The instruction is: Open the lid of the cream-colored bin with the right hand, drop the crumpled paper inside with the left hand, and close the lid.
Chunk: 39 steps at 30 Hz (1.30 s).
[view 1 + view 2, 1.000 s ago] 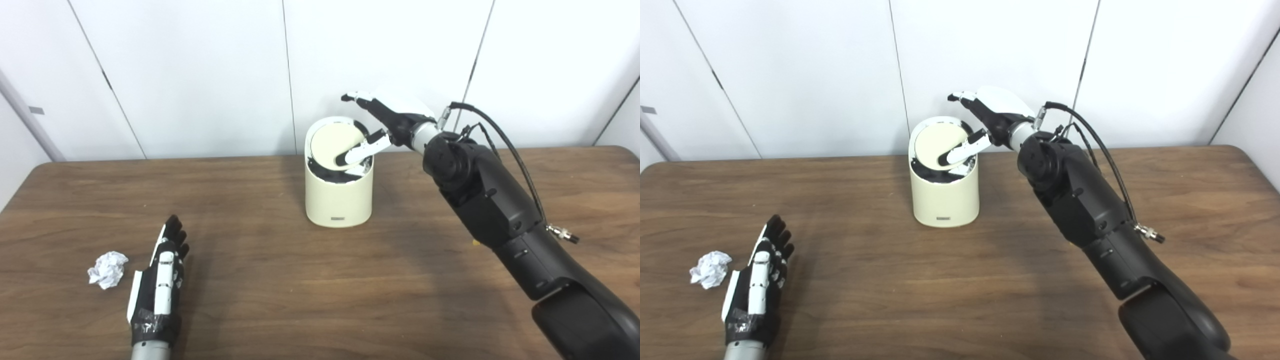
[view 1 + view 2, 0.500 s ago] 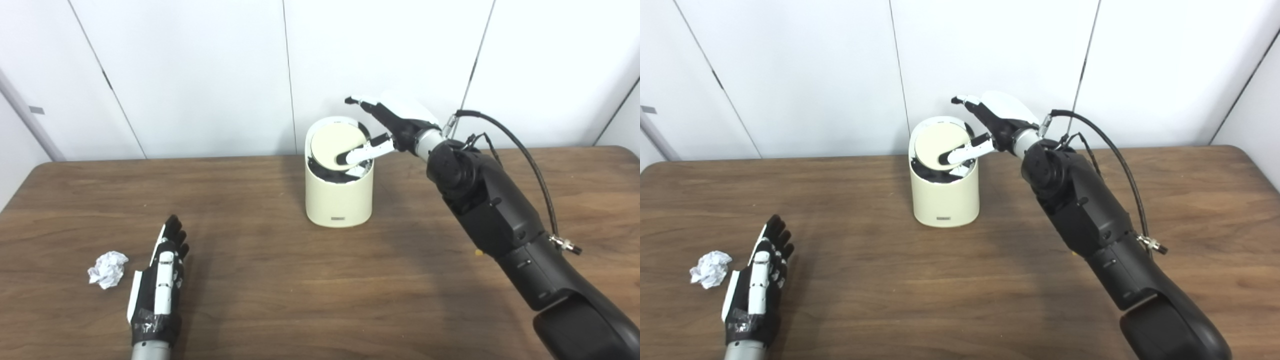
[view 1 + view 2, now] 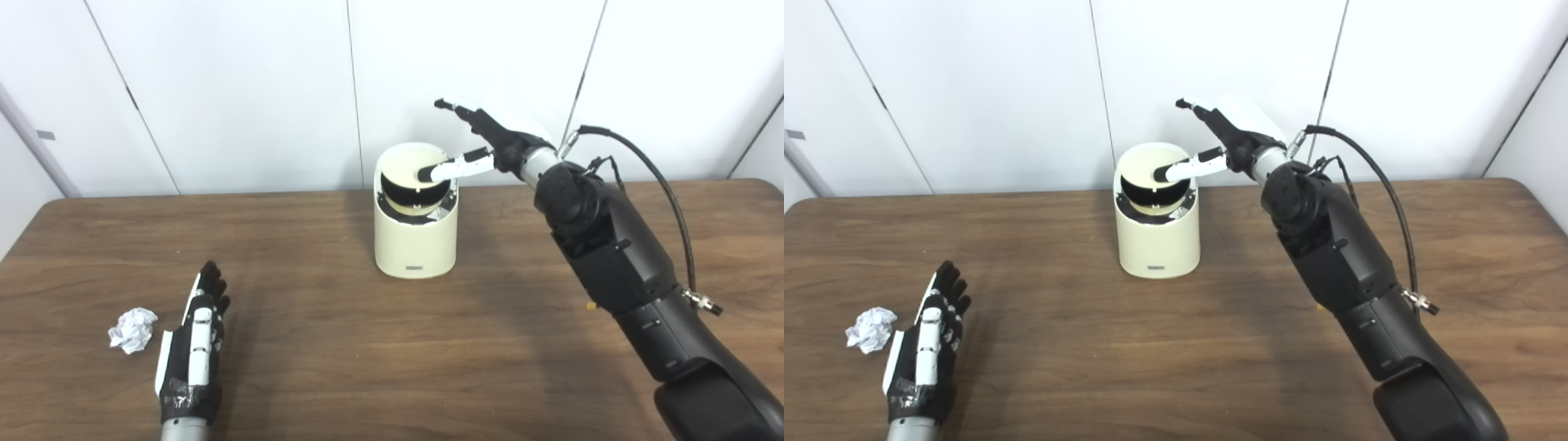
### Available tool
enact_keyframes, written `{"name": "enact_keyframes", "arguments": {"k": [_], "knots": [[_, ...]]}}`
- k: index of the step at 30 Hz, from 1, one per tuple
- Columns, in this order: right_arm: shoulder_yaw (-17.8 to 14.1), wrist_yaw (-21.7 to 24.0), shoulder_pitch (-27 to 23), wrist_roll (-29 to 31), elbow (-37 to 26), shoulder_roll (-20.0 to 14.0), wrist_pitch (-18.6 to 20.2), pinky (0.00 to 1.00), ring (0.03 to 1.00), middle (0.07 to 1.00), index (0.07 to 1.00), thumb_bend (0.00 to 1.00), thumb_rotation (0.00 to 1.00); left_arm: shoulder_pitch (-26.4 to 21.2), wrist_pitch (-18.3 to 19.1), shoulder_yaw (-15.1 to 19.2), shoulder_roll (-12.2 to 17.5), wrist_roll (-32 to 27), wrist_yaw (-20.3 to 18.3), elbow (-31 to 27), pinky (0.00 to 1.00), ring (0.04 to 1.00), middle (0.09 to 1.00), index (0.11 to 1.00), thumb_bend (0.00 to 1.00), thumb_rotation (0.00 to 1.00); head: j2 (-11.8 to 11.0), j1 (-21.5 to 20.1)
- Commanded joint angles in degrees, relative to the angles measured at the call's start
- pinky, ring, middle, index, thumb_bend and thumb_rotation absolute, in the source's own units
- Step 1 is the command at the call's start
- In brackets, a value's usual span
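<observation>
- Cream bin (image 3: 416, 245) stood mid-table; lid (image 3: 411, 166) tipped, dark gap showing.
- R hand (image 3: 490, 144) fingers spread, thumb on lid, nothing gripped.
- Crumpled paper (image 3: 132, 329) lay just beside flat, open L hand (image 3: 195, 343), untouched; prob. light, squashy. Pinch loosely round its bulk.

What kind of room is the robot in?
Probably a test room or lab, not a home. There is only a bare wooden table against plain white wall panels, with one small bin and a paper ball set out for the robot.
</observation>
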Motion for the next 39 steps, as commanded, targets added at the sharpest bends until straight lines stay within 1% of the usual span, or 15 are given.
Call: {"name": "enact_keyframes", "arguments": {"k": [1, 5, 9, 12, 15, 17, 20, 23, 25, 28, 32, 33, 36, 37, 39], "knots": [[-1.55, -0.23, -1.92, 0.5, -2.8, -1.02, 0.61, 0.79, 0.903, 0.937, 0.929, 0.84, 0.59, 0.58, -1.51, -0.59, -0.78, 0.06, 0.0, 3.04, 1.0, 1.0, 1.0, 1.0, 0.31, 0.9, -0.03, -0.22], [-3.04, -0.64, -0.91, 1.39, -3.83, -1.85, 1.0, 0.82, 0.93, 0.954, 0.932, 0.82, 0.58, 0.49, -1.69, -0.62, -0.73, -0.16, -0.22, 3.27, 1.0, 1.0, 1.0, 0.999, 0.3, 0.9, -0.05, -0.3], [-3.85, -0.7, 0.13, 1.66, -4.92, -3.04, 1.25, 0.8, 0.916, 0.946, 0.927, 0.82, 0.59, 0.32, -1.86, -0.57, -0.69, 0.35, 0.06, 3.55, 1.0, 0.999, 0.997, 0.993, 0.31, 0.9, -0.05, -0.39], [-4.74, -1.0, 1.63, 2.68, -6.15, -4.23, 0.36, 0.78, 0.895, 0.93, 0.919, 0.82, 0.57, 0.22, -1.52, -0.61, -0.46, 0.64, 0.04, 3.53, 1.0, 1.0, 0.999, 0.992, 0.31, 0.92, -0.07, -0.57], [-5.02, -1.1, 2.97, 2.75, -7.29, -5.12, 0.06, 0.75, 0.883, 0.923, 0.909, 0.83, 0.58, 0.16, -1.38, -0.5, -0.37, 0.2, -0.17, 3.54, 1.0, 1.0, 1.0, 0.995, 0.3, 0.92, -0.03, -0.63], [-5.5, -0.87, 3.97, 3.34, -8.36, -5.42, 0.54, 0.74, 0.885, 0.927, 0.91, 0.83, 0.58, 0.08, -1.62, -0.44, -0.29, 0.08, -0.26, 3.74, 1.0, 1.0, 0.999, 0.994, 0.3, 0.91, -0.01, -0.72], [-7.05, -0.38, 5.66, 5.32, -10.3, -5.19, 1.85, 0.75, 0.913, 0.945, 0.912, 0.83, 0.53, 0.0, -1.54, -0.32, -0.34, 0.07, -0.08, 3.59, 1.0, 0.995, 0.992, 0.985, 0.31, 0.9, -0.01, -0.81], [-7.64, -1.03, 7.67, 6.16, -11.74, -5.88, 0.16, 0.78, 0.913, 0.945, 0.908, 0.82, 0.51, 0.07, -1.63, -0.26, -0.28, -0.5, -0.35, 3.34, 1.0, 0.997, 0.997, 0.99, 0.3, 0.89, 0.05, -0.98], [-8.11, -1.28, 9.12, 6.63, -12.68, -6.43, -0.67, 0.8, 0.912, 0.942, 0.908, 0.82, 0.51, 0.14, -1.03, -0.29, -0.21, -0.55, -0.29, 2.84, 1.0, 0.999, 0.998, 0.991, 0.31, 0.89, 0.18, -1.16], [-8.92, -2.16, 11.32, 7.1, -13.62, -7.04, -1.85, 0.82, 0.902, 0.926, 0.905, 0.83, 0.53, 0.21, -0.86, -0.36, -0.06, -0.6, -0.41, 2.69, 1.0, 1.0, 1.0, 0.993, 0.31, 0.89, 0.3, -1.45], [-10.78, -3.86, 13.99, 8.41, -13.82, -6.29, -2.74, 0.83, 0.895, 0.911, 0.896, 0.86, 0.54, 0.14, -1.27, -0.46, 0.13, -0.49, -0.5, 3.07, 1.0, 1.0, 1.0, 0.994, 0.31, 0.9, 0.39, -1.59], [-11.12, -4.27, 14.76, 8.59, -13.84, -6.19, -2.89, 0.83, 0.896, 0.91, 0.896, 0.87, 0.54, 0.08, -1.17, -0.45, 0.13, -0.49, -0.46, 3.06, 1.0, 1.0, 1.0, 0.993, 0.31, 0.9, 0.72, -1.79], [-12.61, -5.84, 16.97, 9.7, -13.98, -5.3, -2.59, 0.83, 0.894, 0.901, 0.886, 0.85, 0.56, 0.01, -1.01, -0.49, 0.15, -0.62, -0.53, 3.01, 1.0, 1.0, 1.0, 0.992, 0.31, 0.88, 0.72, -1.79], [-13.43, -6.53, 17.85, 10.51, -14.06, -4.76, -2.71, 0.83, 0.885, 0.893, 0.875, 0.84, 0.58, 0.03, -0.9, -0.5, 0.2, -0.8, -0.65, 2.96, 1.0, 1.0, 1.0, 0.995, 0.31, 0.88, 1.1, -1.99], [-15.33, -7.23, 19.63, 13.08, -14.72, -3.63, -2.69, 0.83, 0.876, 0.885, 0.863, 0.8, 0.6, 0.05, -0.71, -0.43, 0.28, -1.09, -0.76, 2.81, 1.0, 1.0, 1.0, 0.996, 0.32, 0.87, 1.34, -2.22]]}}
